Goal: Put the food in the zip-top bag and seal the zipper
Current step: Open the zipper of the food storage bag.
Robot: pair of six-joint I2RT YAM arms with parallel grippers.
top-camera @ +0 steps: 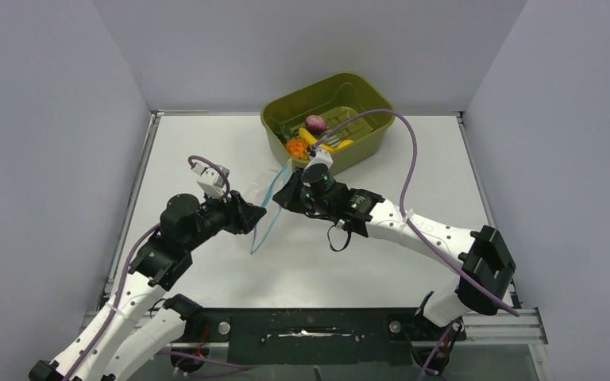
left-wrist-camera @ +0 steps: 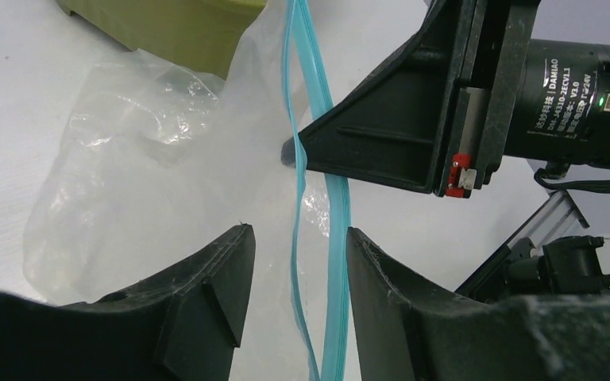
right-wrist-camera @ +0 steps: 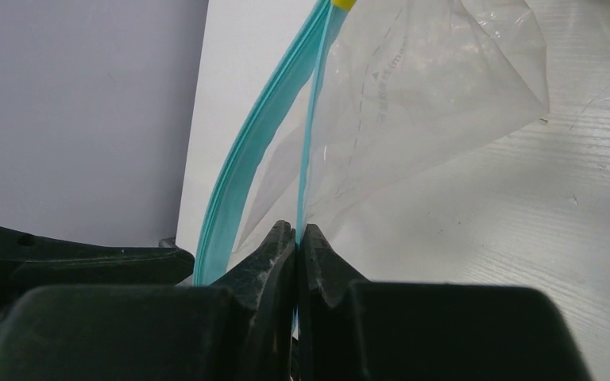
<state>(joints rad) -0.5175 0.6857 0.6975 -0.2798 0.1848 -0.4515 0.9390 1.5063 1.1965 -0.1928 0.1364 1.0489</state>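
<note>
**Overhead view:** The left arm (top-camera: 183, 222) and right arm (top-camera: 397, 222) meet over the middle of the bench (top-camera: 191, 143). The right arm holds the clear zip-top bag (top-camera: 260, 189) up between them. The toy food is in the olive-green basin (top-camera: 369, 141) at the far side: a purple-pink piece (top-camera: 315, 122), an orange fruit (top-camera: 296, 148) and a banana (top-camera: 327, 144). Nothing can be seen inside the bag.

**Left wrist view:** The left jaws stand parted and hold nothing. The teal zipper (left-wrist-camera: 338, 238) hangs down through the gap between them, and whether it brushes either side cannot be told. Just above, the tip of the right jaws pinches the strip. The crinkled pouch billows away to the left, with a corner of the basin behind it.

**Right wrist view:** The right jaws are clamped tight on one lip of the zipper. The other lip bows away to the left, so the mouth gapes slightly. A yellow tab (right-wrist-camera: 341, 4) caps the far end of the strip.

The step in hand appears to be opening the bag, with loading not yet begun. The next move probably calls for the left jaws to close on the free lip and draw it sideways. That would widen the mouth while the right jaws keep their hold.
</note>
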